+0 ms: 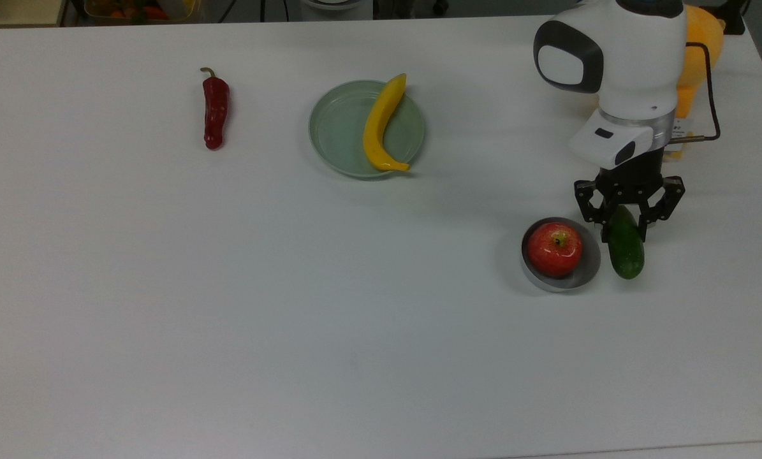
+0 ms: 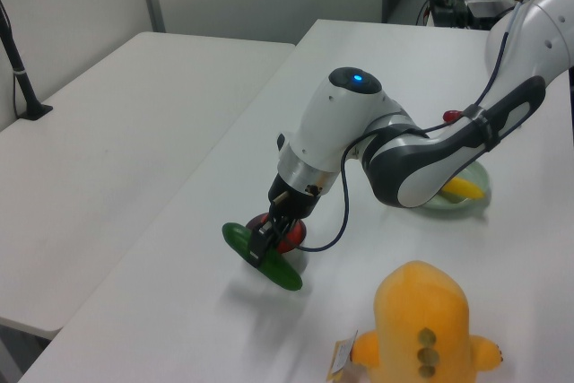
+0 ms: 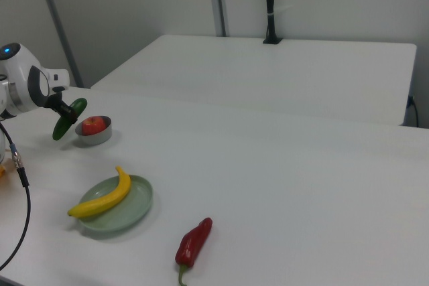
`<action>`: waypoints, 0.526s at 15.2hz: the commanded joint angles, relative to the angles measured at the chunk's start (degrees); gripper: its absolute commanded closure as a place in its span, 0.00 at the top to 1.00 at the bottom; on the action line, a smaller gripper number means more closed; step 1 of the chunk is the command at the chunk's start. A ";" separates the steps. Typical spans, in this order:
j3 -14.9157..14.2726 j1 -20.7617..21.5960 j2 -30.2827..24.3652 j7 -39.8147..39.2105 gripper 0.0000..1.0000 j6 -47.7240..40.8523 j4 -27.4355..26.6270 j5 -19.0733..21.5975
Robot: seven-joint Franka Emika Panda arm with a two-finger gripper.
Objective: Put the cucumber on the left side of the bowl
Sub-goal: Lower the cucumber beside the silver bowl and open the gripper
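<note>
Just beside the bowl [image 1: 562,275], on the top view's right of it, the cucumber [image 1: 626,245] is clamped between the fingers of the pincer [image 1: 624,222], gripped near its middle with one end reaching alongside the bowl's rim. From the left view the cucumber [image 2: 261,256] looks tilted and very low, though whether it touches the tabletop [image 1: 227,306] is hard to say. A red apple [image 1: 553,248] sits inside the bowl. Well apart from the bowl, toward the top view's upper left, a yellow banana [image 1: 381,124] lies across a pale green dish [image 1: 339,131], and farther on that side lies a dark red chilli pepper [image 1: 215,111]. A yellow plush toy [image 2: 428,329] stands beyond the bowl on the top view's upper right, behind the arm.
</note>
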 commanded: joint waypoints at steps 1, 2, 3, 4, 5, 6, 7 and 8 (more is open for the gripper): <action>-0.29 -0.34 1.00 1.77 0.37 1.63 1.38 -2.30; -0.11 -0.43 1.00 1.77 0.43 1.55 1.38 -3.09; -0.11 -0.43 1.00 1.86 0.44 1.55 1.38 -3.44; -0.11 -0.43 1.00 1.86 0.48 1.55 1.29 -3.53; -0.11 -0.43 1.00 1.86 0.50 1.55 1.37 -3.53; -0.11 -0.43 1.00 1.86 0.55 1.55 1.29 -3.62; -0.11 -0.43 1.00 1.86 0.62 1.55 1.29 -3.80; -0.11 -0.43 1.00 1.78 0.68 1.55 1.29 -3.80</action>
